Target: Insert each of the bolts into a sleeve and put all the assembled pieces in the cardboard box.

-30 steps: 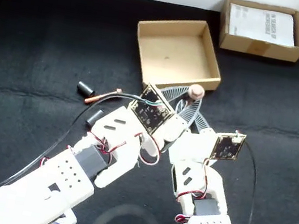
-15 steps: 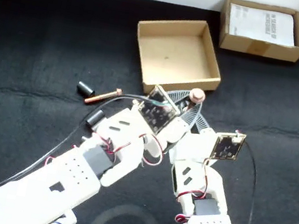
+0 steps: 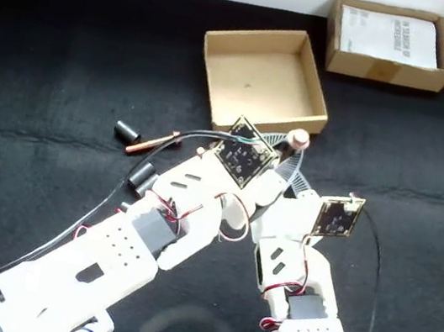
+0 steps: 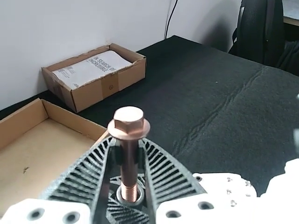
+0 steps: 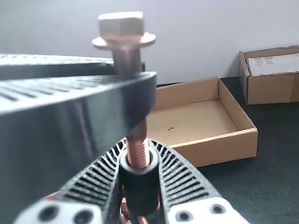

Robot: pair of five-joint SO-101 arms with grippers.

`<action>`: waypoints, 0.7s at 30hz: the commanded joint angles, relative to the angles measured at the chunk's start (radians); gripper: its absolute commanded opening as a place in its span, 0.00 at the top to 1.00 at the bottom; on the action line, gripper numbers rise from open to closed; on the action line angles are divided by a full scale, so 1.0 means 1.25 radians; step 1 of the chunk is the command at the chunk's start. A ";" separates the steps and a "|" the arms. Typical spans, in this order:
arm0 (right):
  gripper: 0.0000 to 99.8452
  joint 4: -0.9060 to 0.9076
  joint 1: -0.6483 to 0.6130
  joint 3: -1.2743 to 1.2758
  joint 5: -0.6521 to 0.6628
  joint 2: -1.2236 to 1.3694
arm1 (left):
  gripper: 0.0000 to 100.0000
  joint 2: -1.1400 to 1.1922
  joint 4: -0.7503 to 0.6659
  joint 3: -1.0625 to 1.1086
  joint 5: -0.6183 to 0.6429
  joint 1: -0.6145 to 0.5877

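**Bolt-to-sleeve insertion.** At left, a loose sleeve, a loose bolt and a second loose sleeve are lying on the surface, not yet assembled. To their right, just beside the near wall of the cardboard box, the left tool is pinching an upright copper bolt by its shank. The right tool is clamping a black sleeve beneath it, and the thread is entering the bore. Judged risks:
- A tilting bolt may be binding at the mouth.
- Downward force may be driving the sleeve through its grip.
- An early release could be toppling the bolt.
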 commanded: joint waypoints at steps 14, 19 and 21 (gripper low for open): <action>0.99 0.075 -0.003 0.069 -0.001 0.002 | 0.79 -0.182 0.374 -0.045 0.010 0.003; 0.99 0.084 -0.002 0.047 -0.001 -0.002 | 0.79 -0.186 0.390 -0.040 0.010 0.003; 0.99 0.087 -0.002 0.041 -0.001 -0.002 | 0.79 -0.187 0.390 -0.040 0.010 -0.003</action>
